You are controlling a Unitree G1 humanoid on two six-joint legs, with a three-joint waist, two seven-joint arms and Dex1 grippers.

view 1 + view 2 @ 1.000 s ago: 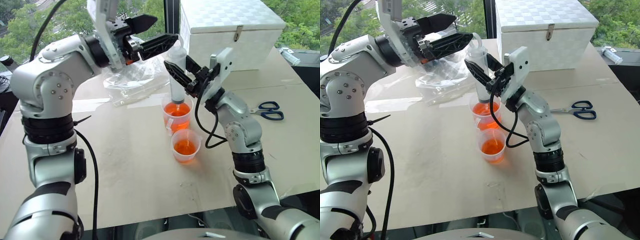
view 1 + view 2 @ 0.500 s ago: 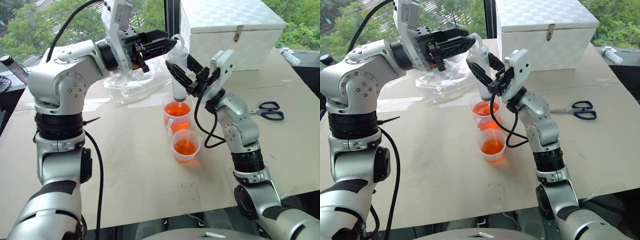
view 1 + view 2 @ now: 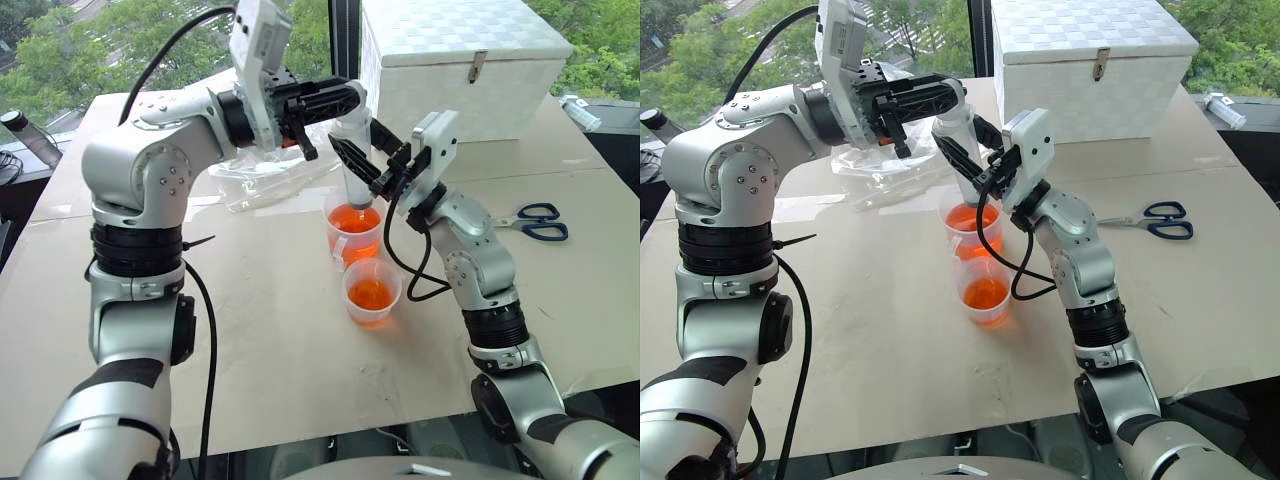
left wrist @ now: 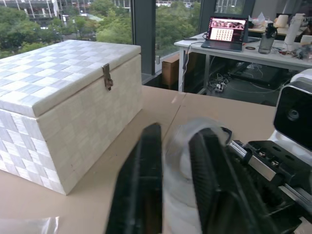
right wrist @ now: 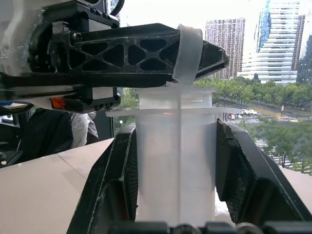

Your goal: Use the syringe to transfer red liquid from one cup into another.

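Large clear plastic syringe (image 3: 355,140), glossy. Two clear smooth plastic cups (image 3: 352,222) (image 3: 372,290). Matt beige paper-like tabletop (image 3: 280,350). White woven-texture box (image 3: 465,60), metal clasp (image 3: 477,64).

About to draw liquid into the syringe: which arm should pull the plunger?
Left. The left gripper is already closing on the plunger ring, while the right gripper clamps the syringe barrel, tip in the taller cup.
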